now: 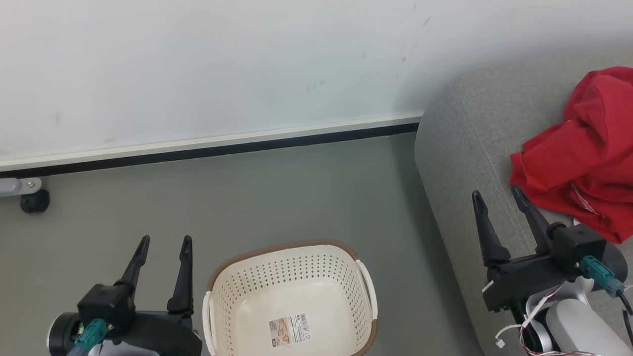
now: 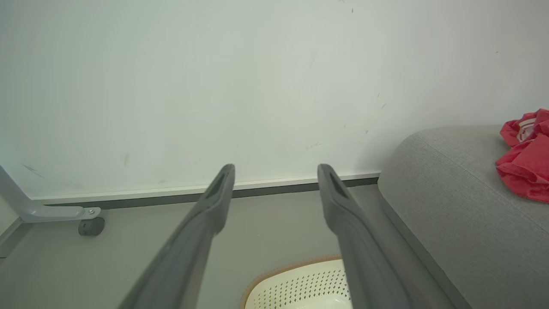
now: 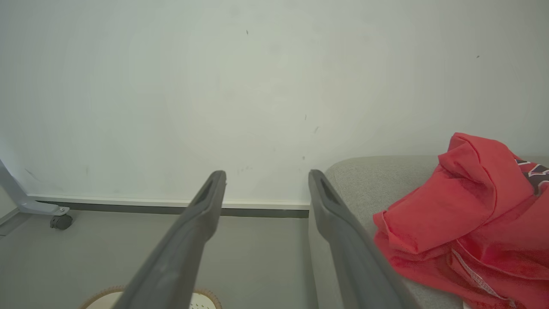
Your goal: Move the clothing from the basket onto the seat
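The red clothing point(image 1: 583, 153) lies crumpled on the grey seat point(image 1: 465, 143) at the right, also seen in the left wrist view point(image 2: 525, 163) and the right wrist view point(image 3: 463, 223). The cream perforated basket point(image 1: 292, 267) with its brown rim stands on the floor at bottom centre, holding no clothing, a label on its bottom. My left gripper point(image 1: 164, 244) is open, left of the basket, nothing between its fingers. My right gripper point(image 1: 496, 194) is open above the seat's front part, just left of the clothing and not touching it.
A white wall with a pale skirting board point(image 1: 207, 143) runs behind the grey floor point(image 1: 277, 193). A grey metal leg with a black caster point(image 1: 33, 200) stands at the far left by the wall. The seat's rounded corner point(image 1: 435, 118) nears the wall.
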Tool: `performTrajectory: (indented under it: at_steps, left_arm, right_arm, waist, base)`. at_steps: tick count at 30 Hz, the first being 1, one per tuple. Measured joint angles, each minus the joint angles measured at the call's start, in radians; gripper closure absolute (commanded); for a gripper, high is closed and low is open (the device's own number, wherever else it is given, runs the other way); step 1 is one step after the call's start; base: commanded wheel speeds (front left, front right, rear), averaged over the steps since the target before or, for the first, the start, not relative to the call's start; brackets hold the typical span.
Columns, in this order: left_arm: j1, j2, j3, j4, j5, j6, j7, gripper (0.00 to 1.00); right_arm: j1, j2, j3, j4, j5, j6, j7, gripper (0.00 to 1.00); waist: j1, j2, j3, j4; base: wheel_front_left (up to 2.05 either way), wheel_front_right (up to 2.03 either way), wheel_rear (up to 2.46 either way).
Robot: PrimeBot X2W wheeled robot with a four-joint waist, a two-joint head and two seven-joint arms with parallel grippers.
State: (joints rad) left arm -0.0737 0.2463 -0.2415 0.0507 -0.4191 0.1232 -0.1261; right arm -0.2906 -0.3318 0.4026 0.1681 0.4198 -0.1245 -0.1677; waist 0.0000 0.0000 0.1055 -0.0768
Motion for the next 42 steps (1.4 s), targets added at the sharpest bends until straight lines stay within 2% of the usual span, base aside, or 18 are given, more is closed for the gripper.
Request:
performTrajectory:
  at_steps: [13, 14, 19, 25, 42]
  left_arm:
    - [0.002, -0.016, 0.008, 0.007, 0.020, 0.000, 0.014, 0.00]
    - [0.002, -0.017, 0.009, 0.007, 0.021, 0.000, 0.019, 1.00]
    - [0.025, -0.035, -0.001, 0.045, 0.016, -0.001, 0.019, 1.00]
    - [0.027, -0.045, 0.018, 0.057, -0.032, -0.012, 0.030, 1.00]
    - [0.026, -0.074, 0.080, 0.089, -0.265, -0.054, 0.073, 1.00]
  right_arm:
    - [0.020, 0.000, -0.023, -0.031, -0.024, 0.000, 0.027, 0.00]
    - [0.021, 0.000, -0.025, -0.033, -0.024, 0.000, 0.027, 1.00]
    - [0.060, 0.027, -0.012, 0.003, -0.023, 0.001, 0.027, 1.00]
    - [0.069, 0.042, -0.052, 0.009, 0.035, 0.014, 0.042, 1.00]
    - [0.080, 0.087, -0.142, 0.033, 0.258, 0.056, 0.093, 1.00]
  waist:
    - [0.0000, 0.0000, -0.010, 0.001]
    - [0.0000, 0.0000, -0.011, 0.001]
    - [0.0000, 0.0000, -0.012, 0.001]
    - [0.0000, 0.0000, -0.016, 0.004]
    - [0.0000, 0.0000, -0.034, 0.019]
  base:
    - [0.00, 0.00, 0.00]
    - [0.00, 0.00, 0.00]
    - [0.00, 0.00, 0.00]
    - [0.00, 0.00, 0.00]
    - [0.00, 0.00, 0.00]
